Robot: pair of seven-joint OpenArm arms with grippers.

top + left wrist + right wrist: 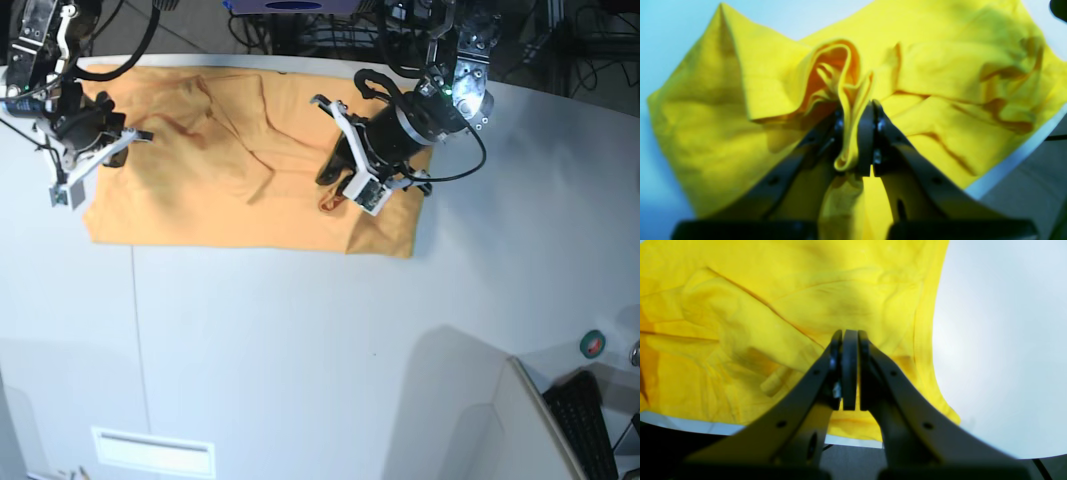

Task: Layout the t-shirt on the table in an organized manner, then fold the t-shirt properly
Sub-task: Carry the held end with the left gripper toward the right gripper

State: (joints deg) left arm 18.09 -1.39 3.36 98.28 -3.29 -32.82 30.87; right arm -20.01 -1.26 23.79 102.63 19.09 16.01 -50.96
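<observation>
The orange-yellow t-shirt lies spread along the far part of the white table, with creases near its middle and right side. My left gripper is over the shirt's right half. In the left wrist view it is shut on a raised fold of the t-shirt, pinched upright between the dark pads. My right gripper hovers at the shirt's left end. Seen from its own wrist, the gripper is shut, pads together, no cloth showing between them, and the t-shirt lies beneath.
A thin dark seam runs down the table's left part. A green tape roll and a keyboard sit at the lower right beside a grey panel. Cables and frames crowd the far edge.
</observation>
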